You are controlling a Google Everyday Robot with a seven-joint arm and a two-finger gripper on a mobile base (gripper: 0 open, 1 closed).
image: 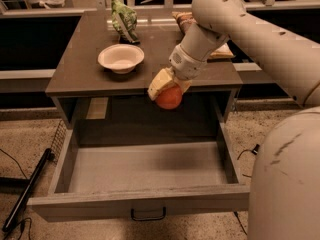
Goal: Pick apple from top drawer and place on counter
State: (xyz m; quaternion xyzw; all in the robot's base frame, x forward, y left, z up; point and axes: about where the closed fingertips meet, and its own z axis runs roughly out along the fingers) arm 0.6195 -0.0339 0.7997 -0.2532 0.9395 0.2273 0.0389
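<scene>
Cream end effector (pixel 166 90) grips apple (pixel 170 100) at counter (pixel 82 76) edge above top drawer (pixel 150 168); white bowl (pixel 120 58) nearby.

you have one view only. it looks from high up beside the robot, forward and down across the open drawer (pixel 140 203) to the counter (pixel 80 69) behind it. the robot's body (pixel 285 184) crowds the lower right, close to the lens, and the arm (pixel 260 29) enters from the upper right. the gripper (pixel 167 90) sits mid-frame at the counter's front edge, closed round the apple (pixel 170 99).
</scene>
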